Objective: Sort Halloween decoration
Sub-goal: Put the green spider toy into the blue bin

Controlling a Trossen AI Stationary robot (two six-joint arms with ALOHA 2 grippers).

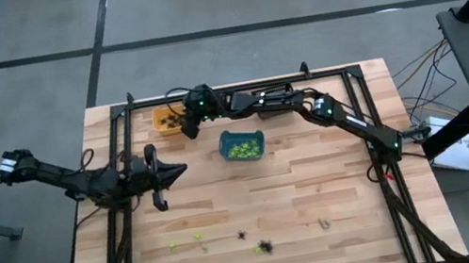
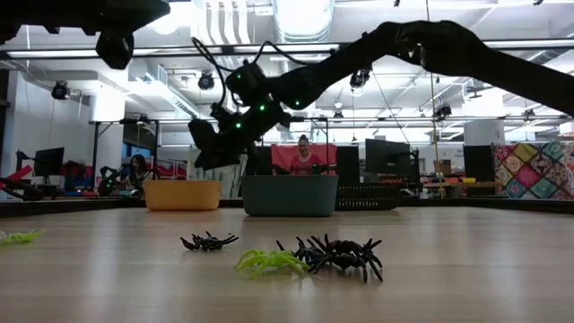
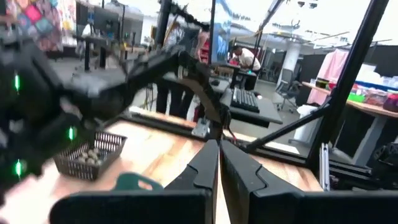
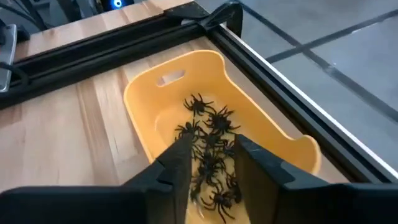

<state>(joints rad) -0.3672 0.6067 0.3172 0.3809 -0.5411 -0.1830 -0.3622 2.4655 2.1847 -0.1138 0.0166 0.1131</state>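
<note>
1. Presently, table (image 1: 321, 193): wooden top carrying three bins along its far side and loose trinkets near the front edge.
2. Left gripper (image 1: 182, 170): moving at the left, fingers pressed together, nothing held.
3. Right gripper (image 4: 211, 163): poised over the orange bin (image 4: 158, 99), fingers apart, nothing between them; release step judged in hand or just done.
4. Teal bin (image 1: 241, 146): holds lime pieces.
5. Black spiders (image 4: 208, 134): heaped in the orange bin.
6. Remaining decoration (image 2: 336, 254): black and lime spiders (image 2: 269, 262) on the front boards; next move calls for returning there and picking one.
</note>
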